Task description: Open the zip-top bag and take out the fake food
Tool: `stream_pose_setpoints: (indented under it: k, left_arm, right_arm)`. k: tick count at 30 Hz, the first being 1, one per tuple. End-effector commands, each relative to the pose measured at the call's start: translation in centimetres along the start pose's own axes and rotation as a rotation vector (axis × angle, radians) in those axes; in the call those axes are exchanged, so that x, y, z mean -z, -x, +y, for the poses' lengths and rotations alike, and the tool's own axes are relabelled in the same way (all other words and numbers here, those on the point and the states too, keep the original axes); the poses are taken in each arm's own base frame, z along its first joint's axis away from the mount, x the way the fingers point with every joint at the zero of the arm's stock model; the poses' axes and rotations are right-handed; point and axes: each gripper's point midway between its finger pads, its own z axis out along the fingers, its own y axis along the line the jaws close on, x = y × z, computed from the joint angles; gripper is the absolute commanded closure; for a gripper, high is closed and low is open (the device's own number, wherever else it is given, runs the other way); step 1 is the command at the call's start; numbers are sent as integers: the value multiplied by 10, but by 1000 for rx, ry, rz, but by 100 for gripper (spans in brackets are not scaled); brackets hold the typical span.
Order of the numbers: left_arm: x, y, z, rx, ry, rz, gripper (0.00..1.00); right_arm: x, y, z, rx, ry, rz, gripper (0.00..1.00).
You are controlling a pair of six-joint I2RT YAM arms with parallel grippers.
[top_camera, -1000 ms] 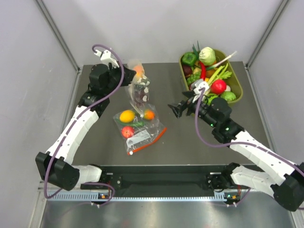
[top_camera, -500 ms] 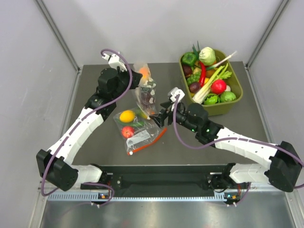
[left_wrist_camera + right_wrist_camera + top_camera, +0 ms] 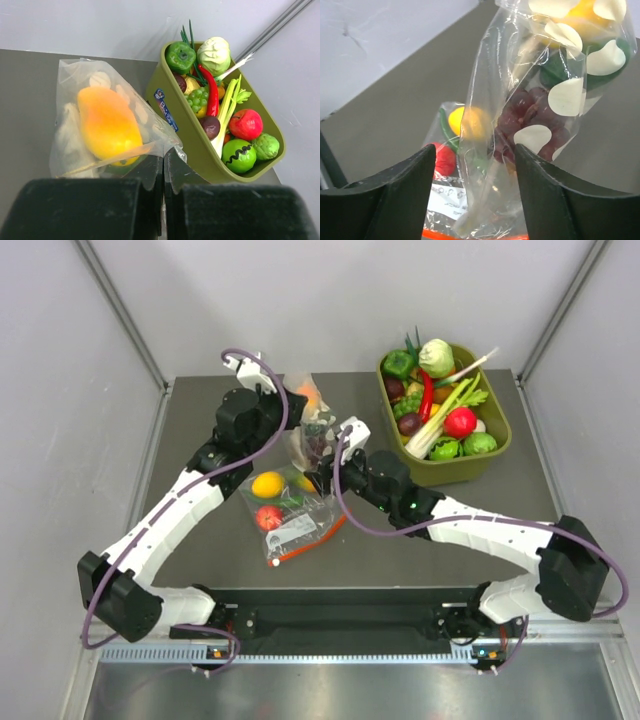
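The zip-top bag [image 3: 308, 432], clear with white dots, hangs above the table with my left gripper [image 3: 290, 403] shut on one edge of it. The left wrist view shows plastic pinched between the jaws at my left gripper [image 3: 164, 160], and the fake food, a yellow-orange mango [image 3: 107, 125], lying inside the bag [image 3: 75, 80]. My right gripper [image 3: 318, 467] is at the bag's lower end. In the right wrist view my right gripper [image 3: 475, 150] stands open, one finger on each side of the hanging bag [image 3: 490, 80] without touching it. A dark green piece [image 3: 555, 67] and a maroon piece [image 3: 530, 117] show through the plastic.
A plain clear bag with a red-orange zip strip [image 3: 290, 508] lies flat below the hanging bag, holding small round fruits. An olive-green bin [image 3: 500, 452] of toy vegetables stands at the back right; its wall [image 3: 190, 140] is close beside the left gripper. Walls close in both table sides.
My right arm has swung left from beside the bin to the hanging bag, its jaws narrowing. My left gripper has carried the bag slightly right.
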Motion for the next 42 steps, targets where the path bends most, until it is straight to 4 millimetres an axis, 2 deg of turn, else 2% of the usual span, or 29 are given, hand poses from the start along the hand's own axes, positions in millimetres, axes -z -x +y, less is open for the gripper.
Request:
stream_pose_setpoints:
  k: [1,4,5,6,8,10,14,16,17,20,24,28,32,38,42]
  left_arm:
    - [5,42,-23,16,-69,-156,100]
    - [7,42,-26,13,-82,-156,100]
    - [7,40,-26,8,-86,-154,100]
    - [8,40,-28,3,-96,-154,100]
    - [8,38,-27,-18,-100,-146,100]
    - [8,32,-27,-34,-106,-130,100]
    - [10,24,-29,-75,-140,-105,99]
    - [13,22,-28,-109,-143,-104,94]
    - [15,21,-25,-139,-139,-104,84]
    - [18,17,-20,-182,-127,-93,73]
    - [33,20,-16,-244,-126,-108,49]
    - [49,29,-17,-307,-135,-145,39]
    - [66,39,-24,-332,-175,-186,35]
    - [82,35,-39,-392,-280,-194,34]
    - [88,18,-47,-442,-374,-170,34]
  right_arm:
    - [-9,17,0,-26,-61,-25,37]
    - [-14,10,-4,-27,-91,7,50]
    - [-15,5,-7,-23,-108,28,57]
    - [-17,2,-8,-22,-117,40,79]
    - [-17,6,-8,-19,-124,44,93]
    - [-17,14,-7,-13,-119,30,100]
    - [-19,22,-4,4,-104,37,100]
    - [-21,32,1,0,-84,28,100]
    - [-22,36,2,-5,-76,27,100]
    - [-24,45,3,-29,-55,14,100]
    - [-29,62,2,-56,-26,-15,100]
    - [-38,78,-4,-85,9,-32,100]
    - [-51,86,-13,-104,23,-39,100]
    - [-55,107,-35,-174,16,-86,100]
    - [-50,116,-45,-208,5,-120,100]
